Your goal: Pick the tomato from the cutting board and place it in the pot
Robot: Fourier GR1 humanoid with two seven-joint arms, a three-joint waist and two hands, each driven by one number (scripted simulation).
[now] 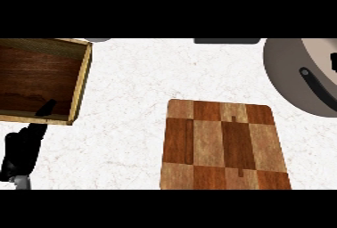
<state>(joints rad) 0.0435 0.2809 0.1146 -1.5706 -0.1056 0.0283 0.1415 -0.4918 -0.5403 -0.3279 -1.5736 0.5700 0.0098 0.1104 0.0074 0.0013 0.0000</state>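
Resting at the view's lower left with fingers straight and holding nothing, the left hand [21,151] flanks a bare checkered cutting board [223,144] (no tomato shows anywhere), the pot [299,75] at upper right, suggesting delivery done or unseen.

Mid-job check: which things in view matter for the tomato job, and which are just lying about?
For the job: cutting board, pot, left hand. No tomato visible; right hand barely in view.
Lying about: wooden box, counter.
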